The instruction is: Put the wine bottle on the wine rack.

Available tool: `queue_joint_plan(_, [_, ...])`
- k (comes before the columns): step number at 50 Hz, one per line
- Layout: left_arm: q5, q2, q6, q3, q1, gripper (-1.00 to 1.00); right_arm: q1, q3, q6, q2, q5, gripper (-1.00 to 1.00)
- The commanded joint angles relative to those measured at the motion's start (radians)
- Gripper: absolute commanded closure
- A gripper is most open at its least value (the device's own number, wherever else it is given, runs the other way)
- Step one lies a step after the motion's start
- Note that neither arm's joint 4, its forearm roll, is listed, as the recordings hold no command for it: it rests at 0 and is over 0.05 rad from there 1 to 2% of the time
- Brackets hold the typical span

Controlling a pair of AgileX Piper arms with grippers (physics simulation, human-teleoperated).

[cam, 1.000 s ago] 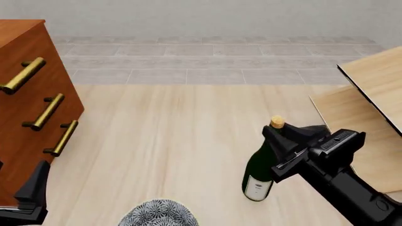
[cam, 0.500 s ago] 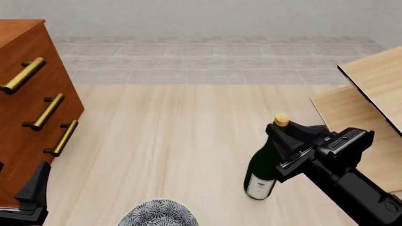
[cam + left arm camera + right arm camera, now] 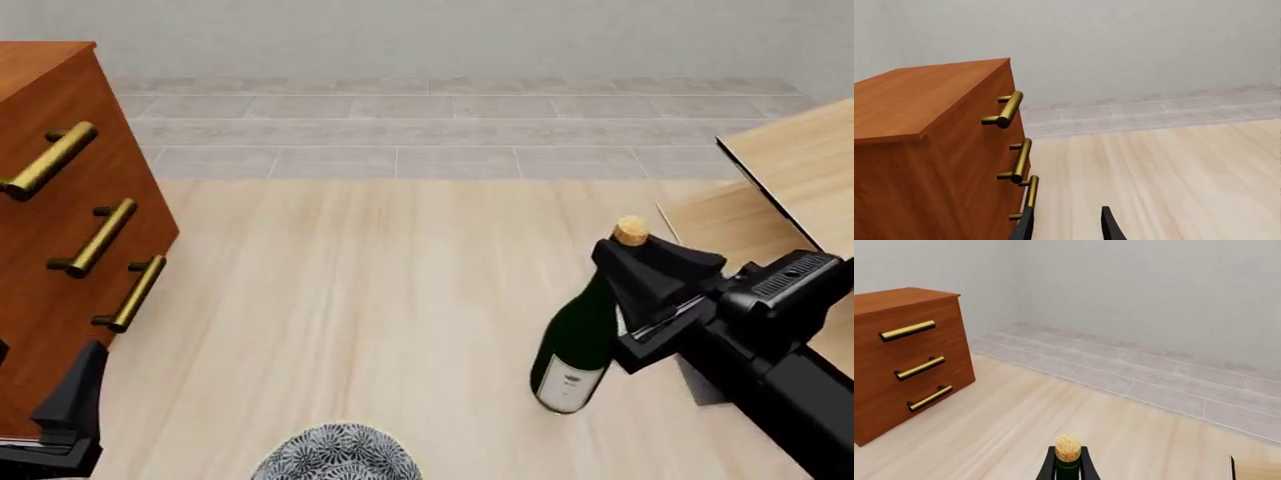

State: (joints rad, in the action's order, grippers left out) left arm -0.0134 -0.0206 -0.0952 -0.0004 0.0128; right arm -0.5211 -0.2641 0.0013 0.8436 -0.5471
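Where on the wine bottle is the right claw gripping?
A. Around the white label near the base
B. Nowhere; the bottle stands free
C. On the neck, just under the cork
C: the right claw is closed on the wine bottle at its neck, directly below the cork.

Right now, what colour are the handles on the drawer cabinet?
Brass gold. The handles on the reddish-brown drawer cabinet show best in the right wrist view.

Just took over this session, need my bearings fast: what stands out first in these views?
The right tool is clamped on the neck of the wine bottle, right of center in the front view, with the pale wine rack just beyond at far right. A reddish-brown drawer cabinet with brass handles fills the left edge, and the left tool sits open near it.
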Motion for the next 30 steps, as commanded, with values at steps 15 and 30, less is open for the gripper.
queue_joint_plan(15, [-0.009,0.008,0.023,0.0,0.004,-1.0,0.067,-0.144,-0.007,-0.101,0.223,1.0])
queue_joint_plan(30, [-0.013,0.002,0.025,-0.001,0.002,-1.0,0.122,-0.213,-0.026,-0.132,0.321,1.0])
